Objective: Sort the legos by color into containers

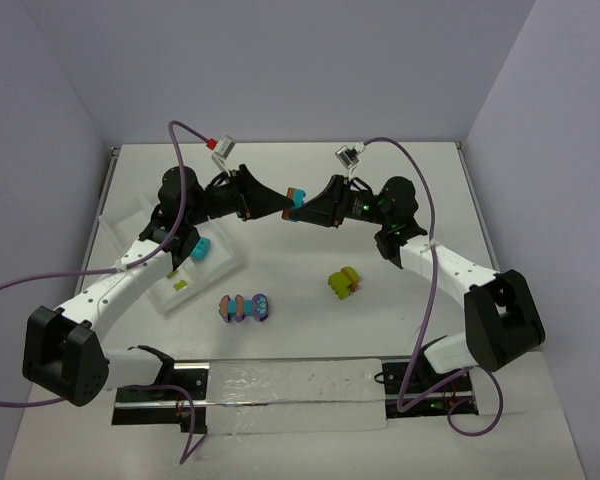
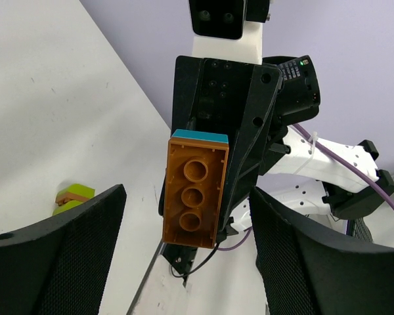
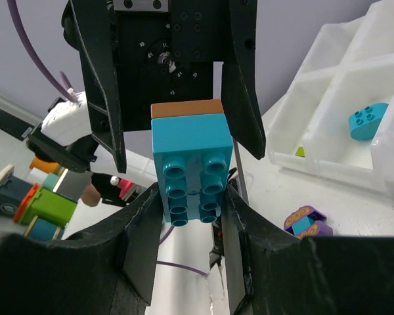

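Note:
My right gripper (image 1: 307, 210) (image 3: 192, 197) is shut on a turquoise lego (image 3: 192, 164) with an orange-brown lego (image 3: 186, 108) snapped to its far side, held in the air above the middle of the table. The pair shows in the top view (image 1: 296, 200). My left gripper (image 1: 283, 207) (image 2: 187, 203) faces it, open, with its fingers (image 2: 65, 256) wide on either side of the orange-brown lego (image 2: 194, 193) and not touching it. The white tray of containers (image 1: 225, 268) (image 3: 341, 72) lies at the left, with a turquoise lego (image 1: 200, 247) (image 3: 368, 121) in one compartment and a lime green piece (image 1: 180, 285) in another.
A purple, orange-brown and turquoise cluster (image 1: 245, 308) (image 3: 306, 222) lies on the table in front of the tray. A lime green and orange-brown cluster (image 1: 344, 282) (image 2: 72, 197) lies right of centre. A mounting rail (image 1: 300, 385) runs along the near edge.

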`<move>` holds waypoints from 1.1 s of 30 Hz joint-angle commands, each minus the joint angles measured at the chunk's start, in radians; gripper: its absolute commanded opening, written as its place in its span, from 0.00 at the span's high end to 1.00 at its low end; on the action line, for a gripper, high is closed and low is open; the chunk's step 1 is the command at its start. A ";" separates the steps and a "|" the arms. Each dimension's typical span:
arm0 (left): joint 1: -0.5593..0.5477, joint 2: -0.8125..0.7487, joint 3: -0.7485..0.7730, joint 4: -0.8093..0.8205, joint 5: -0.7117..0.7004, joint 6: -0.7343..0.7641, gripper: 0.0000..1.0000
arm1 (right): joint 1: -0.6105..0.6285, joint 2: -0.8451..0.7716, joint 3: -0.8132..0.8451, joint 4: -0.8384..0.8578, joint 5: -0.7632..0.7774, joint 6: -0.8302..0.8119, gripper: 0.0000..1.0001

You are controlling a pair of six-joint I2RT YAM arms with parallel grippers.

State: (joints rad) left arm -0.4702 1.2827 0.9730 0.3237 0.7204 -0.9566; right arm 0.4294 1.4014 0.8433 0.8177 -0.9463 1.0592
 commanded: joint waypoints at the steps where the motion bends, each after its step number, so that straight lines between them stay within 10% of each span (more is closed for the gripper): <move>1: 0.002 -0.003 0.034 0.052 0.027 -0.007 0.22 | 0.003 -0.012 0.000 0.076 -0.002 0.003 1.00; 13: -0.001 0.026 0.020 0.150 0.064 -0.069 0.49 | 0.005 0.003 -0.003 0.121 -0.014 0.032 1.00; 19: -0.001 0.033 0.024 0.140 0.051 -0.074 0.99 | 0.003 0.007 -0.007 0.126 -0.016 0.033 1.00; 33: 0.059 0.001 -0.051 0.224 -0.010 -0.178 1.00 | -0.066 0.023 -0.106 0.321 0.033 0.196 1.00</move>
State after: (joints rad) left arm -0.4628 1.3075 0.9269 0.4468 0.7642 -1.0885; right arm 0.4108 1.4103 0.7579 0.9932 -0.9207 1.2021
